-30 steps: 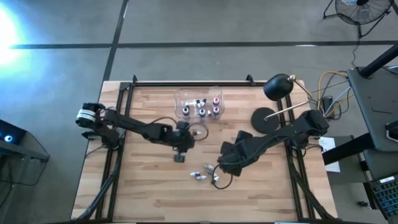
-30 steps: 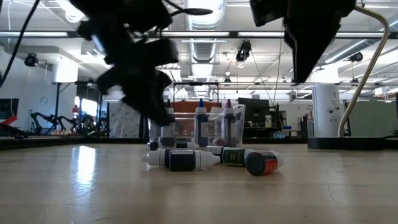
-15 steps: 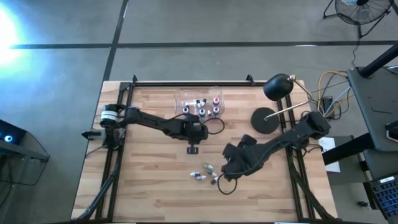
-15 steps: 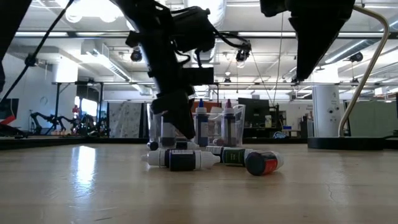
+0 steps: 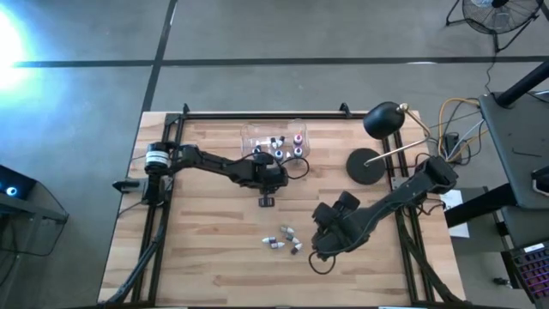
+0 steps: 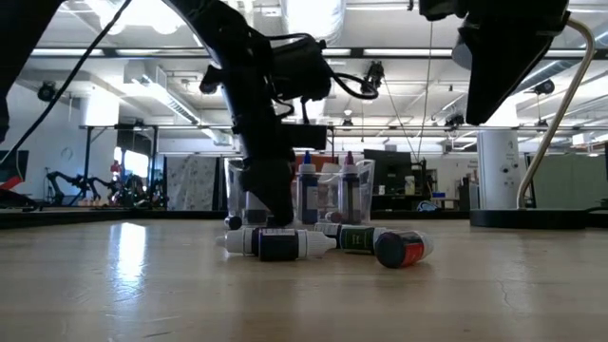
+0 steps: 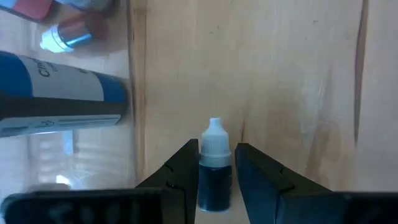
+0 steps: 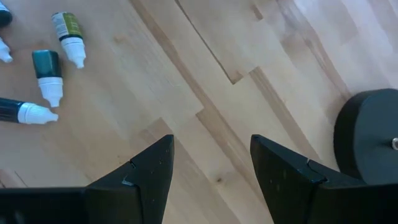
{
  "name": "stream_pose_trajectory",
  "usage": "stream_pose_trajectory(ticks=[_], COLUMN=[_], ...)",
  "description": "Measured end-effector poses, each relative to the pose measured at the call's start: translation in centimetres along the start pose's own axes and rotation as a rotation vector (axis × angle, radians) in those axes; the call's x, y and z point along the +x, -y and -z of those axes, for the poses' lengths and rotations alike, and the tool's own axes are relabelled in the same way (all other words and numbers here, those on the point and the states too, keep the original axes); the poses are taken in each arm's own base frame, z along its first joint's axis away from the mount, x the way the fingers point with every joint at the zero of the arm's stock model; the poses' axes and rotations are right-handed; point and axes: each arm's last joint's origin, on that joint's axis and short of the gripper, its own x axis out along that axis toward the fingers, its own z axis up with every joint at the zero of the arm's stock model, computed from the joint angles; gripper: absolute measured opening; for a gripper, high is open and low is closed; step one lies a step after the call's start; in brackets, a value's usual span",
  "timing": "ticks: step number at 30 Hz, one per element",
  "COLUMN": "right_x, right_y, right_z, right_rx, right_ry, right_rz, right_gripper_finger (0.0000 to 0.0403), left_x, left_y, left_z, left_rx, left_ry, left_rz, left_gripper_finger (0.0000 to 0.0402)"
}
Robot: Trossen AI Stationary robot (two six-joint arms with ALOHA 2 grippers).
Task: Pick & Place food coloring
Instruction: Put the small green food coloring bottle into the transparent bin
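You have the wooden table [image 5: 206, 257] under both arms, with a black lamp [image 5: 377, 142] at its far right corner and the clear box [image 5: 249, 137] near the far edge, left of centre. In the box several bottles [image 5: 287, 148] stand upright, their white, purple and dark caps showing from above; the low view shows them as a row behind the box's wall. Your left arm reaches in from the left edge, and its gripper [image 7: 214, 171] sits just at the near side of the box, over bare wood. Its fingers [image 7: 180, 177] are closed on a small dark bottle [image 7: 213, 168] with a pale cap; the bottle stands between the two fingers, cap pointing forward past the tips, and the box wall lies just beside it in the left wrist view. Your right arm comes in from the right edge, and its gripper [image 8: 211, 168] hangs above the table to the right of the loose group, fingers spread and holding nothing. That loose group [image 5: 281, 239] lies on the wood nearer you than the box, well apart from the left gripper and near the right one: a few small bottles on their sides, among them a teal one [image 8: 47, 74] and a green-labelled one [image 8: 67, 37], both white-tipped, plus one with a red label [image 6: 403, 249] in the low view.
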Motion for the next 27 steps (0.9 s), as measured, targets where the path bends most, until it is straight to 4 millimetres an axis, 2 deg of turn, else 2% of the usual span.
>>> stream_pose_trajectory(ticks=[7, 15, 20, 23, 27], right_x=[0.4, 0.5, 0.5, 0.3, -0.1], right_y=[0.1, 0.4, 0.5, 0.7, 1.1], right_z=[0.3, 0.1, 0.1, -0.1, -0.2], right_rx=[0.002, -0.019, -0.018, -0.007, 0.011], right_ry=[-0.006, 0.014, 0.032, 0.062, 0.094], right_rz=[0.013, 0.031, 0.038, 0.045, 0.048], right_gripper_finger=[0.0205, 0.0205, 0.0205, 0.0205, 0.0205], left_x=[0.6, 0.6, 0.3, -0.9, -4.7], left_y=[0.1, 0.2, 0.3, 0.1, -1.1], left_z=[0.2, 0.4, 0.1, -0.8, -3.0], left_rx=[-0.117, -0.109, -0.108, -0.117, -0.152], left_ry=[-0.017, -0.038, -0.037, 0.002, 0.126], left_rz=[0.031, 0.046, 0.037, -0.017, -0.089], left_gripper_finger=[0.0081, 0.0080, 0.0056, 0.0039, 0.0037])
